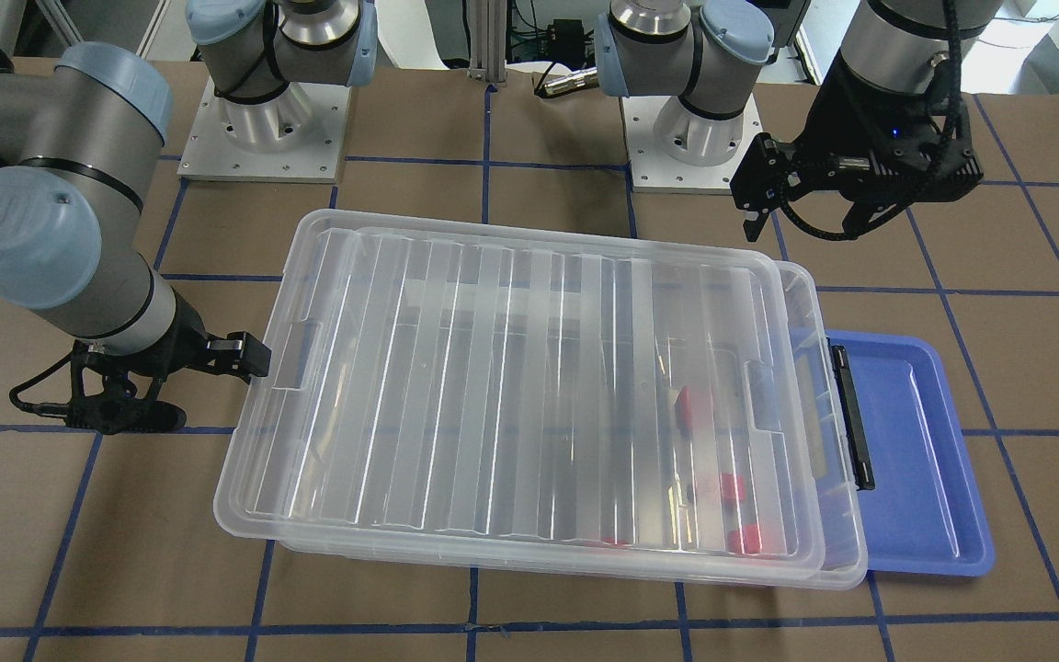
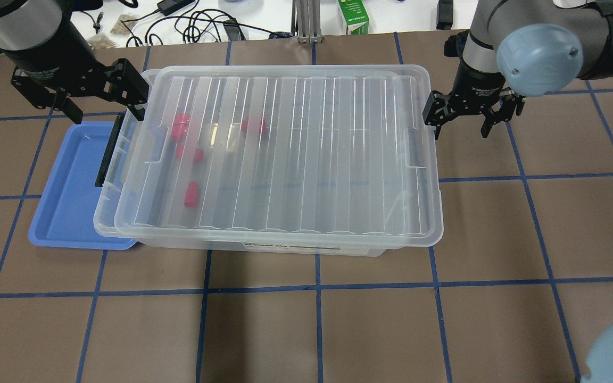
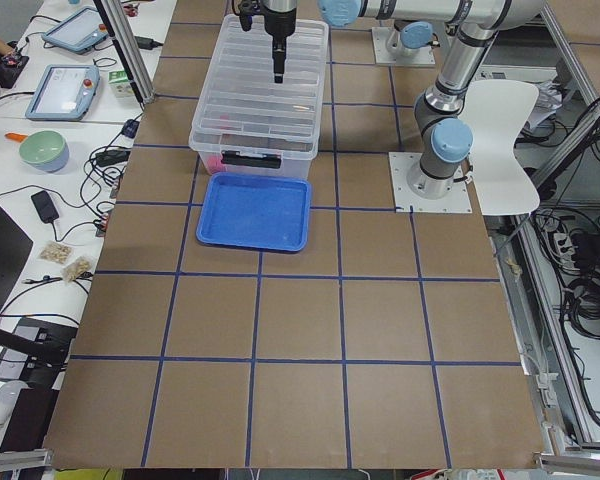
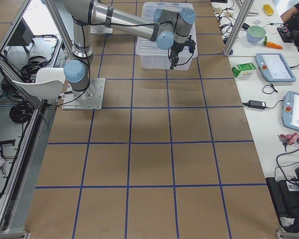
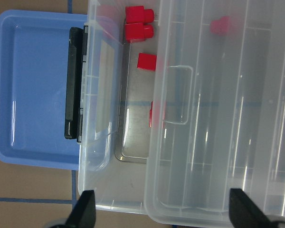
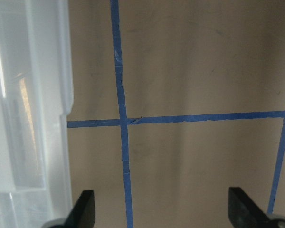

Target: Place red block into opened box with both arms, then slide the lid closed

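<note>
Finding: the lid [image 2: 285, 159] covers most of the box [image 2: 285, 249]. Its long axis runs from one gripper to the other, and it sits offset toward the right gripper [image 2: 461, 127]. You will see those fingers spread and empty, just beside the overhanging short end. The left gripper [image 2: 107, 113], also spread and empty, hangs over the uncovered latch end. Red blocks [image 2: 192, 194] lie inside, nearer the left fingers. Judgement: the right arm is better placed to push the lid, lengthwise toward the left fingers.

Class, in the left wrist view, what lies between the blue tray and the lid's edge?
The box's uncovered end: its black latch, then an open strip holding red blocks, clear in that view.
</note>
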### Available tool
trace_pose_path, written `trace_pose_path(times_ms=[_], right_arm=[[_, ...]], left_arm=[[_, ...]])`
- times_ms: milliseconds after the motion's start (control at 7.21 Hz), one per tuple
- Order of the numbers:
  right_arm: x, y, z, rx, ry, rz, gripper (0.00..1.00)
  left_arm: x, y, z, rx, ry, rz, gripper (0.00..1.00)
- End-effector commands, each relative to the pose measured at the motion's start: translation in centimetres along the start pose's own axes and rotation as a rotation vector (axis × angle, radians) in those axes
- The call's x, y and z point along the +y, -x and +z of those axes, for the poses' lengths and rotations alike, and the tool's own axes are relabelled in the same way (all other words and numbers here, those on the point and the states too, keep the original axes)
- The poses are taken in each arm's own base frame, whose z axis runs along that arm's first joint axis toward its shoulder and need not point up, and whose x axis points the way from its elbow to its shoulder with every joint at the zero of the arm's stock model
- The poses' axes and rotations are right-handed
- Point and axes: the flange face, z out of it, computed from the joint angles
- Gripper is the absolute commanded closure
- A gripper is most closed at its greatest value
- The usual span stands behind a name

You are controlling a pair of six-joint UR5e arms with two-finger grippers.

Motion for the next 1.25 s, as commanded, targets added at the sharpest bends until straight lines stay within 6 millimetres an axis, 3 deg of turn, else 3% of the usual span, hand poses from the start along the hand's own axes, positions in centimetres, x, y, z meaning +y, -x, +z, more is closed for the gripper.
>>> trace_pose_path(times_ms=[0,277,693,832,1109], right_arm=[[0.1,1.0,-0.1,0.002,-0.003,-0.014,0.00],[0.2,1.2,-0.1,0.001,-0.002,-0.019,0.00],[0.7,1.0,-1.9,0.006,-0.037,-0.025,0.00],[1.9,0.8,-4.2,0.005,-0.078,-0.028,0.00],[6.7,0.7,-8.9,0.011,-0.113,-0.013,0.00]], left_arm=[[0.0,0.0,0.0,0.000,0.000,0.000,0.00],[0.0,0.0,0.1,0.000,0.002,0.000,0.00],[0.0,0.0,0.1,0.000,0.003,0.000,0.00],[0.0,0.0,0.1,0.000,0.003,0.000,0.00],[0.0,0.0,0.1,0.000,0.002,0.000,0.00]])
